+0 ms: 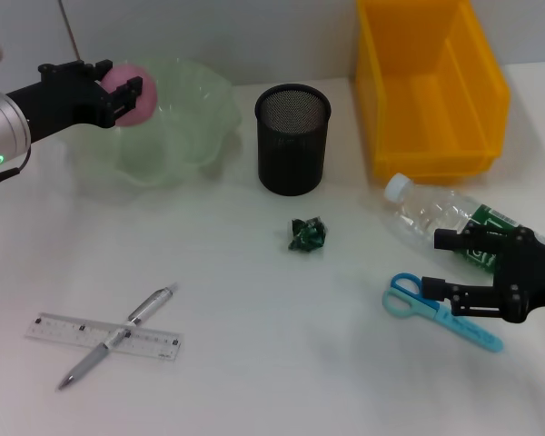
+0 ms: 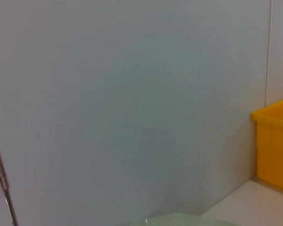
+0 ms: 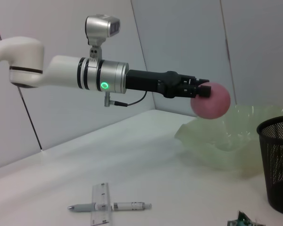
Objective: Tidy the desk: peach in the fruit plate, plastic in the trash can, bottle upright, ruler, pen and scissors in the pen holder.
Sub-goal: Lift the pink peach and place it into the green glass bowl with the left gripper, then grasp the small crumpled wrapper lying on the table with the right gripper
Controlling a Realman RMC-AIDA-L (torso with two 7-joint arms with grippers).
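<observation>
Left gripper (image 1: 125,91) is opening on the pink peach (image 1: 132,94), letting it go in the air over the left side of the fruit plate (image 1: 200,127); the right wrist view shows the fruit clear of the green scalloped rim, not yet resting inside. The step in hand looks like the peach delivery. The next move, I judge, is to finish letting go from this height, so it drops into the bowl's hollow.

Right gripper (image 1: 445,263) hangs low at the near right, fingers spread, one over the lying bottle (image 1: 436,218) and one by the scissors (image 1: 440,313), grasping nothing.

Counted on the desk (image 1: 254,381): one peach, one fruit plate, one black mesh pen holder (image 1: 292,138) at centre far, one yellow trash can (image 1: 431,86) at far right, one crumpled green plastic scrap (image 1: 308,233) near the holder, one bottle on its side, one pair of scissors, one pen (image 1: 118,336) lying across one ruler (image 1: 59,328) at near left.
</observation>
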